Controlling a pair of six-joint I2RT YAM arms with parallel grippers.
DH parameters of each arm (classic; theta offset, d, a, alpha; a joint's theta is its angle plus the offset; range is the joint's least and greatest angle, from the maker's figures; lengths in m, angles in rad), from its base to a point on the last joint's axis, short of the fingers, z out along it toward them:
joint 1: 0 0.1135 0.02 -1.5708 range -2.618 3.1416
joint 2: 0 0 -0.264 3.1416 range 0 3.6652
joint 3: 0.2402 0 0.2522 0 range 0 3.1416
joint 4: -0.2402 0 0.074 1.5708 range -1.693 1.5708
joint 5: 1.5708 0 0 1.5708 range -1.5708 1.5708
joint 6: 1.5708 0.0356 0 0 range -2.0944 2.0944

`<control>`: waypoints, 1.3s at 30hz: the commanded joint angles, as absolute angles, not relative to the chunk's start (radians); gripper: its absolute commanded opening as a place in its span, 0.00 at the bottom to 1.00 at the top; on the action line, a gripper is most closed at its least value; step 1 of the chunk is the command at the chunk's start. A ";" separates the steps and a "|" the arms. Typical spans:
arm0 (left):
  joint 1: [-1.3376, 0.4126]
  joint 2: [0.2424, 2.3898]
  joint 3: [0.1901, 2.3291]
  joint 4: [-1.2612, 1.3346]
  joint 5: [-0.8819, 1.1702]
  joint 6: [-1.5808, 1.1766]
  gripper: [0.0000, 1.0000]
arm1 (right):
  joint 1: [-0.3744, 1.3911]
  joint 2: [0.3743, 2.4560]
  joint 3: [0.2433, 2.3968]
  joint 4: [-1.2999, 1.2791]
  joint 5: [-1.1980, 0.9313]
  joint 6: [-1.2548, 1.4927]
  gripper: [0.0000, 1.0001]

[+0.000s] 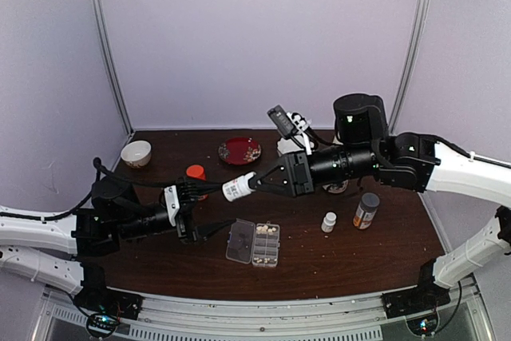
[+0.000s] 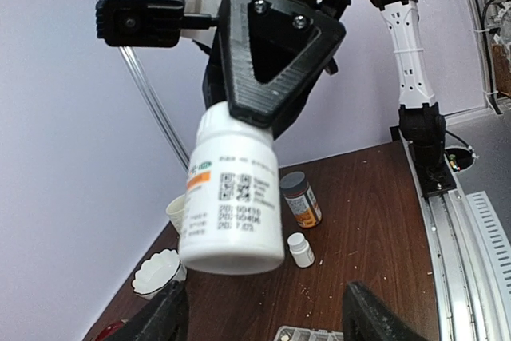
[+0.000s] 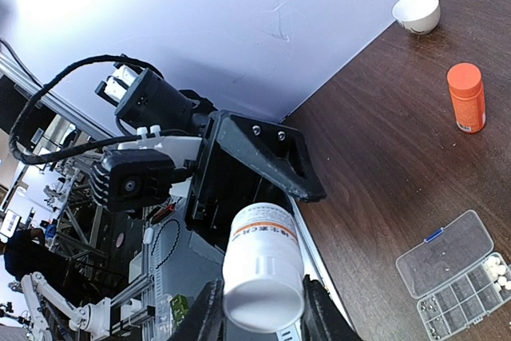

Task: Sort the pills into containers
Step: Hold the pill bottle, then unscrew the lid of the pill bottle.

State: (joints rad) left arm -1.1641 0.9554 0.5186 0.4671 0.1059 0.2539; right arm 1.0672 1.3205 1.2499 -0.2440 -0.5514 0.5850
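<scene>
while the right gripper (image 1: 251,183) has its jaws clamped on one end of the white bottle (image 1: 237,188) and holds it off the table near mid frame in the top view, your left gripper (image 2: 271,313) stands open. in its wrist view the two fingers (image 2: 168,317) sit wide apart at the bottom edge, with the bottle's free end just above them and nothing between them.

the step looks like getting a second hold on that bottle so it can be opened or tipped. bring the left jaws up around the labelled body, centred and square to its axis. close only once both pads flank the plastic. a skewed bite on a smooth round wall would likely slip, or twist the bottle out of the right grip. do it beside the pill box (image 1: 239,239), not over it, so a dropped bottle scatters nothing.

the pill box lies open, low and centre in the top view, with its lid folded toward the left. the pills (image 1: 269,235) show as pale specks in cells on its right half. the right wrist view has more of them (image 3: 495,267) in cells at its lower right corner.

you can't tell whether the bottle's cap is on, since the right fingers cover that end, nor how much is inside. the left wrist view cuts the box off at its bottom edge, and the pills per cell are too small to count.
</scene>
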 commanded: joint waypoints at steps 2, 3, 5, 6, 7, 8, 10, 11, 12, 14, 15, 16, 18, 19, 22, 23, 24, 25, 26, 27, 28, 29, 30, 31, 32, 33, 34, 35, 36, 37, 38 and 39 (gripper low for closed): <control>-1.161 0.962 0.558 0.550 0.141 0.309 0.68 | 1.069 1.348 1.259 -0.221 -0.577 0.586 0.15; -1.160 0.960 0.555 0.558 0.137 0.310 0.68 | 1.069 1.351 1.260 -0.221 -0.578 0.585 0.15; -1.161 0.956 0.549 0.571 0.131 0.310 0.69 | 1.069 1.355 1.261 -0.222 -0.580 0.583 0.14; -1.161 0.953 0.544 0.579 0.129 0.310 0.69 | 1.069 1.357 1.262 -0.223 -0.580 0.583 0.14; -1.161 0.951 0.541 0.585 0.129 0.310 0.69 | 1.069 1.359 1.263 -0.225 -0.580 0.583 0.14; -1.161 0.947 0.539 0.589 0.128 0.309 0.69 | 1.069 1.360 1.264 -0.225 -0.580 0.584 0.14; -1.161 0.943 0.540 0.588 0.130 0.308 0.68 | 1.069 1.362 1.264 -0.222 -0.583 0.583 0.14; -1.161 0.942 0.541 0.585 0.130 0.308 0.66 | 1.069 1.362 1.265 -0.221 -0.584 0.584 0.14; -1.161 0.943 0.543 0.582 0.130 0.309 0.65 | 1.069 1.363 1.266 -0.218 -0.586 0.585 0.14; -1.160 0.944 0.542 0.582 0.127 0.310 0.62 | 1.069 1.364 1.267 -0.211 -0.593 0.587 0.14; -1.161 0.943 0.539 0.585 0.125 0.310 0.61 | 1.071 1.366 1.267 -0.208 -0.598 0.590 0.14; -1.161 0.942 0.536 0.589 0.124 0.310 0.60 | 1.071 1.369 1.268 -0.204 -0.603 0.592 0.14; -1.161 0.945 0.531 0.595 0.120 0.310 0.58 | 1.073 1.372 1.271 -0.200 -0.613 0.593 0.13; -1.161 0.944 0.531 0.594 0.119 0.309 0.56 | 1.076 1.375 1.272 -0.200 -0.614 0.593 0.13; -1.160 0.946 0.531 0.596 0.119 0.307 0.47 | 1.080 1.377 1.272 -0.195 -0.615 0.594 0.13; -1.161 0.947 0.531 0.597 0.116 0.307 0.41 | 1.081 1.377 1.272 -0.194 -0.615 0.592 0.12; -1.161 0.948 0.531 0.598 0.113 0.307 0.35 | 1.081 1.378 1.271 -0.191 -0.615 0.592 0.12; -1.161 0.947 0.531 0.599 0.111 0.304 0.32 | 1.081 1.378 1.271 -0.191 -0.615 0.591 0.12; -1.161 0.947 0.530 0.603 0.107 0.299 0.28 | 1.081 1.377 1.270 -0.190 -0.616 0.588 0.12; -1.160 0.946 0.528 0.609 0.103 0.290 0.27 | 1.081 1.376 1.270 -0.191 -0.620 0.583 0.12; -1.161 0.944 0.526 0.614 0.099 0.284 0.26 | 1.081 1.376 1.269 -0.190 -0.623 0.571 0.12; -1.161 0.942 0.525 0.620 0.094 0.274 0.25 | 1.084 1.375 1.271 -0.191 -0.633 0.552 0.12; -1.160 0.942 0.521 0.628 0.088 0.257 0.23 | 1.090 1.374 1.277 -0.197 -0.645 0.506 0.12; -1.161 0.942 0.519 0.639 0.086 0.244 0.21 | 1.102 1.375 1.288 -0.214 -0.642 0.439 0.12; -1.161 0.943 0.517 0.646 0.090 0.231 0.20 | 1.112 1.375 1.296 -0.242 -0.615 0.377 0.12; -1.161 0.944 0.516 0.654 0.102 0.220 0.18 | 1.120 1.377 1.303 -0.264 -0.595 0.316 0.11; -1.161 0.948 0.515 0.662 0.117 0.208 0.18 | 1.123 1.381 1.309 -0.280 -0.593 0.263 0.11; -1.161 0.953 0.517 0.667 0.132 0.197 0.16 | 1.122 1.387 1.322 -0.296 -0.588 0.214 0.11; -1.161 0.958 0.521 0.669 0.144 0.186 0.15 | 1.122 1.395 1.335 -0.316 -0.579 0.160 0.11; -1.160 0.962 0.525 0.666 0.156 0.177 0.13 | 1.122 1.404 1.356 -0.352 -0.576 0.089 0.11; -1.161 0.964 0.527 0.666 0.166 0.169 0.12 | 1.123 1.415 1.379 -0.382 -0.577 0.050 0.11; -1.161 0.966 0.528 0.665 0.170 0.162 0.11 | 1.123 1.424 1.398 -0.408 -0.583 -0.023 0.11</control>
